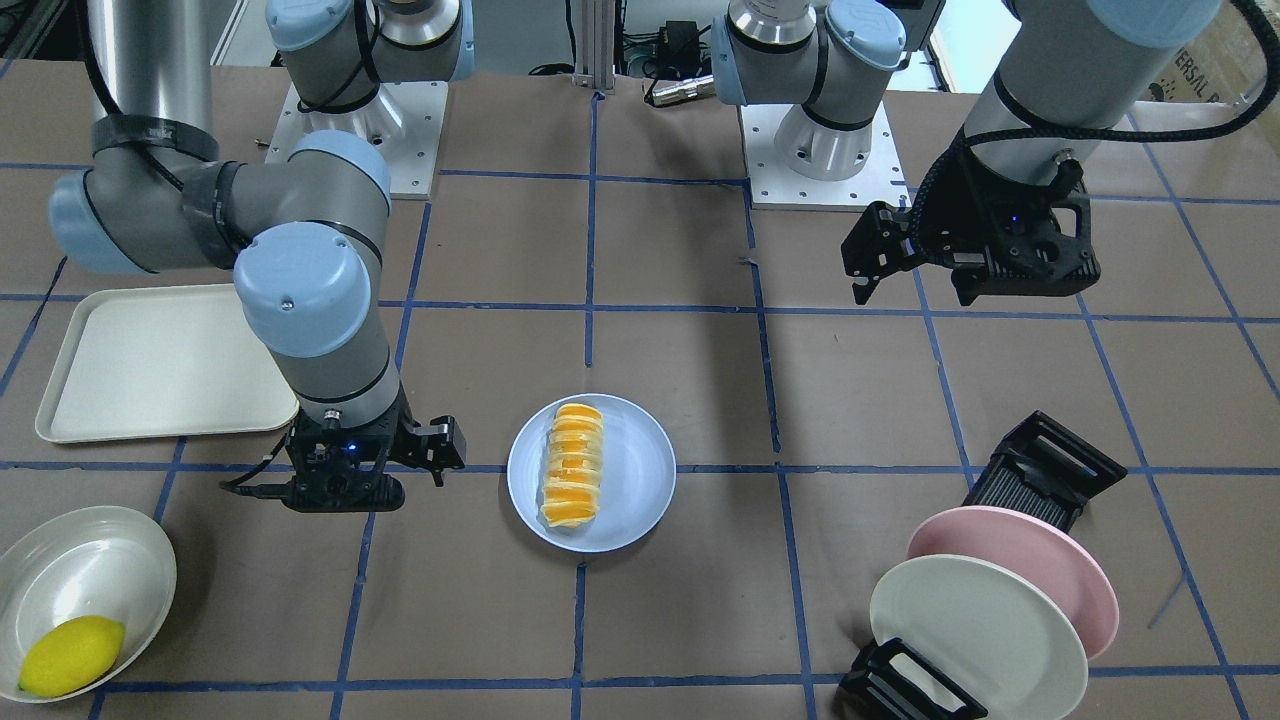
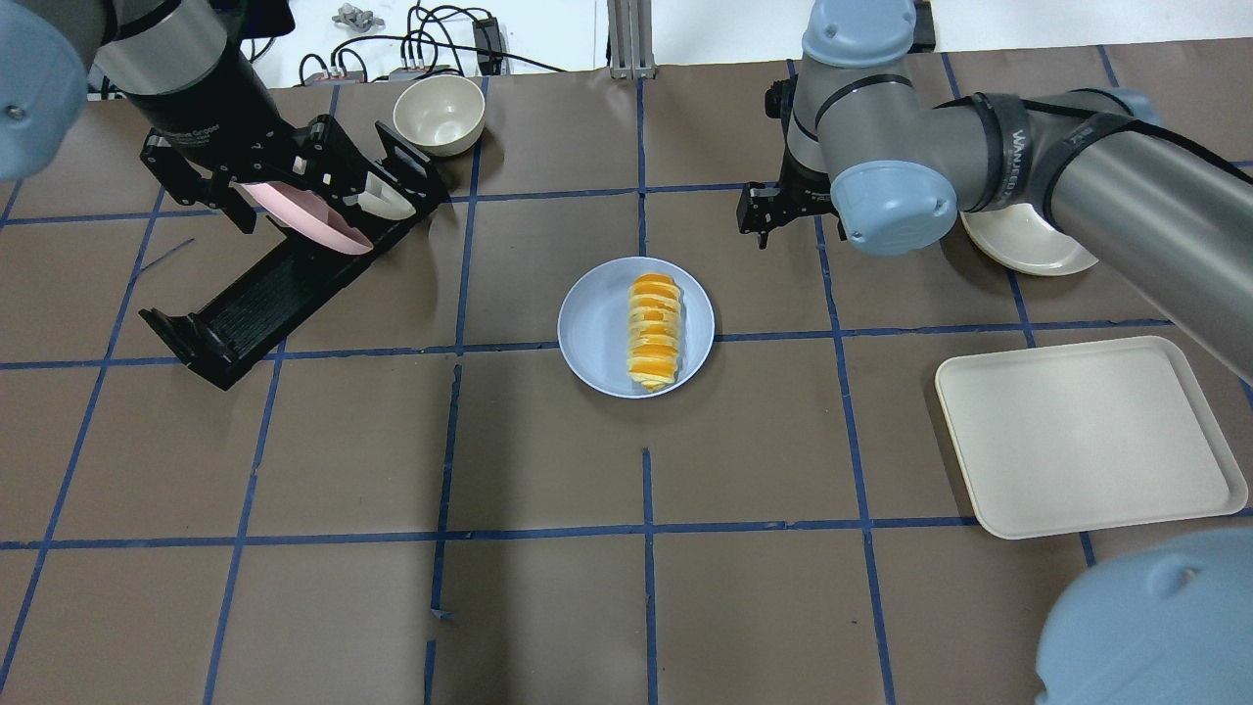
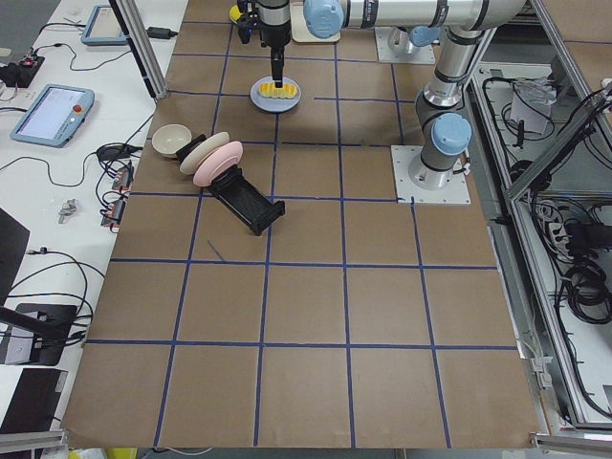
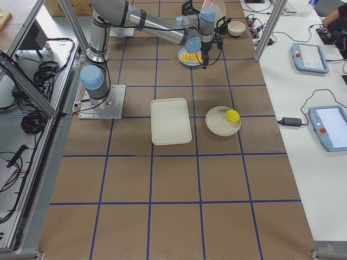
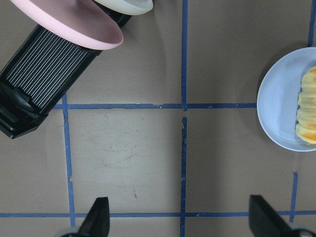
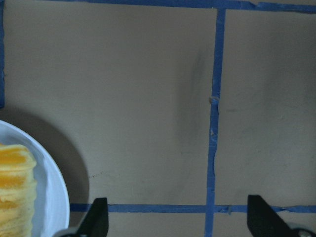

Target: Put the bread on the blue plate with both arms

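Brown paper with blue tape lines is spread over the table (image 2: 548,470), and the blue plate (image 2: 592,333) is set near its middle, where both arms can reach it.

The left arm (image 2: 186,59) is held high and well away from the blue plate, on the robot's left of it. The right arm (image 2: 979,147) is bent low, just beside the blue plate on the robot's right. It looks like the task is done and room is being left around the food.

A cream tray (image 2: 1087,436) lies on the robot's right of the blue plate. A black rack (image 2: 264,294) is set on the robot's left of the blue plate. A pink plate (image 1: 1040,550) and a white plate (image 1: 970,630) are propped on edge in it, likely to keep them tidy.

The bread (image 2: 654,330) is laid flat on the blue plate, a little off its middle.

A lemon (image 1: 70,655) is kept in a white bowl (image 1: 80,570), far from the blue plate on the robot's right.

The left gripper (image 5: 182,224) is spread wide with nothing held. The right gripper (image 6: 180,222) is also spread wide and empty.

A strap on the right arm has white letters, but they cannot be read for sure. No writing is seen on the plates.
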